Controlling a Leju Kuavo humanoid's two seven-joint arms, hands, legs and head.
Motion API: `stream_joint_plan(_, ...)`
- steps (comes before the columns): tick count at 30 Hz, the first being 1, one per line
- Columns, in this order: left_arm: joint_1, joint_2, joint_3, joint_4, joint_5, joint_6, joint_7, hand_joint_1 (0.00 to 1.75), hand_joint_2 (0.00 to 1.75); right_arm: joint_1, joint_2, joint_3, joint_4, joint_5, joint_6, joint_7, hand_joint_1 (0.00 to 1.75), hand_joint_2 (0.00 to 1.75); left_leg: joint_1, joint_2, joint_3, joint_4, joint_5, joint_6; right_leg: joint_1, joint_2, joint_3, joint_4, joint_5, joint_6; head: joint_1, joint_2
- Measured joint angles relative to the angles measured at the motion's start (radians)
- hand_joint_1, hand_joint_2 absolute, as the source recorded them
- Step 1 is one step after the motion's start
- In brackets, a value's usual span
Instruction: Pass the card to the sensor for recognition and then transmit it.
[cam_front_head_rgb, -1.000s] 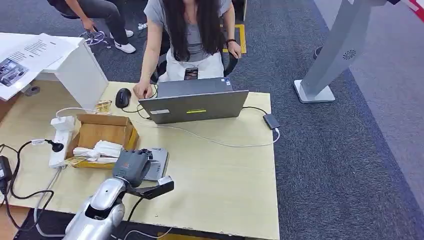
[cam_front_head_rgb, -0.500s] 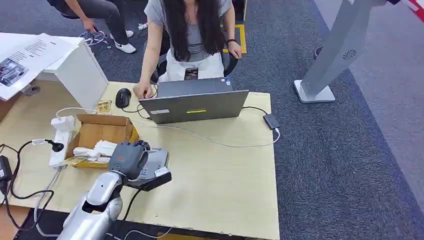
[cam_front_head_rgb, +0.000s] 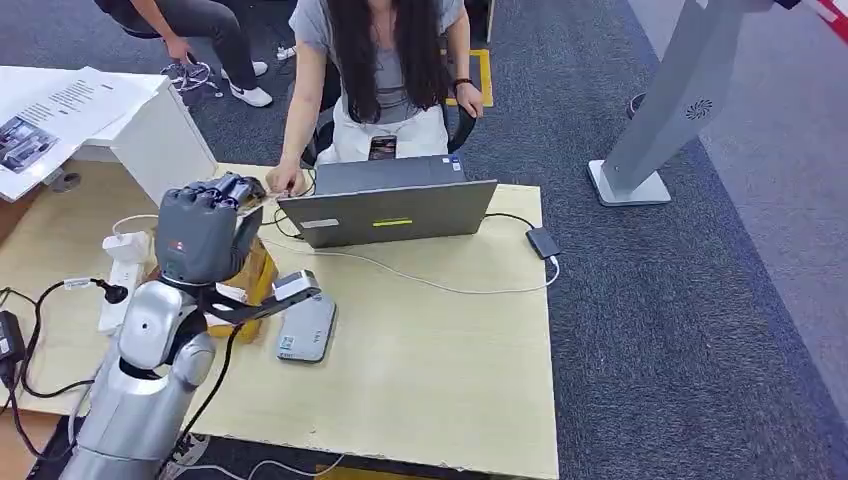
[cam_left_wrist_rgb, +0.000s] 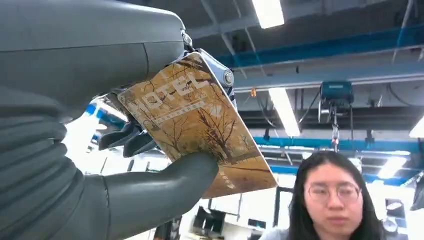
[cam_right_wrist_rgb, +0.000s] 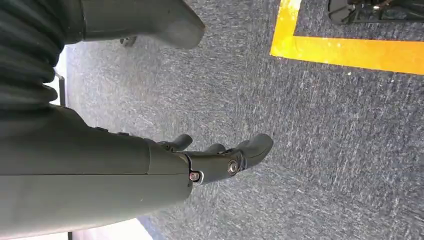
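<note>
Left robot hand (cam_front_head_rgb: 203, 238) up at the frame's left, thumb pinning the card (cam_left_wrist_rgb: 197, 122) flat and face-out, likely ready for handing over. Sensor (cam_front_head_rgb: 306, 327) lies below on the bench (cam_front_head_rgb: 440, 340). Right robot hand (cam_right_wrist_rgb: 210, 162) hangs loosely curled, holding nothing.

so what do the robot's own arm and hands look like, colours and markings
The left arm is rounded silver metal with a black cable running alongside. The left hand has a grey back with a small red mark and darker fingers; up close it shows a grey ribbed cover and a thick grey thumb. The right hand is likewise grey, with dark fingers and small silver pins.
</note>
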Motion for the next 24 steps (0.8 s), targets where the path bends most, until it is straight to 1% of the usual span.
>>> stream_joint_plan(3, -0.031, 0.008, 0.008, 0.012, -0.004, -0.008, 0.002, 1.75, 1.75, 0.0, 0.0, 0.0, 0.0, 0.013, 0.001, 0.0, 0.0, 1.75, 0.0, 0.0, 0.0, 0.0, 0.0, 0.0, 0.0, 0.0, 0.0, 0.0, 0.0, 0.0, 0.0, 0.0)
stream_joint_plan(5, -0.074, 0.017, 0.019, 0.052, -0.007, -0.028, 0.007, 1.75, 1.75, -0.001, 0.0, 0.0, 0.0, 0.024, 0.004, -0.003, 0.0, 1.75, 0.0, 0.0, 0.0, 0.0, 0.001, -0.001, 0.0, 0.0, 0.0, 0.0, 0.0, 0.0, 0.0, 0.0)
stream_joint_plan(7, -0.127, 0.027, 0.031, 0.116, -0.023, -0.025, 0.013, 1.75, 1.75, -0.002, 0.0, 0.0, 0.0, 0.037, 0.007, -0.003, 0.0, 1.75, 0.0, 0.0, 0.0, 0.0, 0.001, -0.001, 0.0, 0.0, 0.0, 0.0, 0.001, -0.001, 0.0, 0.0)
stream_joint_plan(10, -0.219, 0.043, 0.053, 0.265, -0.061, 0.002, 0.028, 1.75, 1.75, -0.005, 0.0, 0.0, 0.0, 0.058, 0.018, -0.006, 0.0, 1.75, 0.0, 0.0, 0.0, 0.0, 0.002, -0.003, 0.0, 0.0, -0.001, 0.001, 0.003, -0.003, 0.0, 0.0)
stream_joint_plan(13, -0.291, 0.054, 0.074, 0.394, -0.072, 0.029, 0.03, 1.75, 1.75, -0.007, 0.0, 0.001, 0.0, 0.067, 0.019, -0.006, 0.0, 1.75, 0.0, 0.001, 0.0, 0.0, 0.003, -0.003, 0.0, 0.001, -0.001, 0.002, 0.003, -0.003, 0.0, 0.0)
stream_joint_plan(20, -0.38, 0.065, 0.093, 0.578, -0.092, 0.047, 0.032, 1.75, 1.75, -0.009, 0.0, 0.001, 0.0, 0.076, 0.019, -0.006, 0.0, 1.75, 0.0, 0.001, 0.0, 0.0, 0.003, -0.003, 0.0, 0.001, -0.001, 0.002, 0.003, -0.003, 0.0, 0.0)
stream_joint_plan(24, -0.402, 0.066, 0.099, 0.633, -0.092, 0.061, 0.03, 1.75, 1.75, -0.011, -0.001, 0.001, 0.0, 0.077, 0.019, -0.005, 0.0, 1.75, 0.0, 0.001, 0.0, 0.0, 0.003, -0.003, 0.0, 0.001, -0.002, 0.002, 0.002, -0.003, 0.0, 0.0)
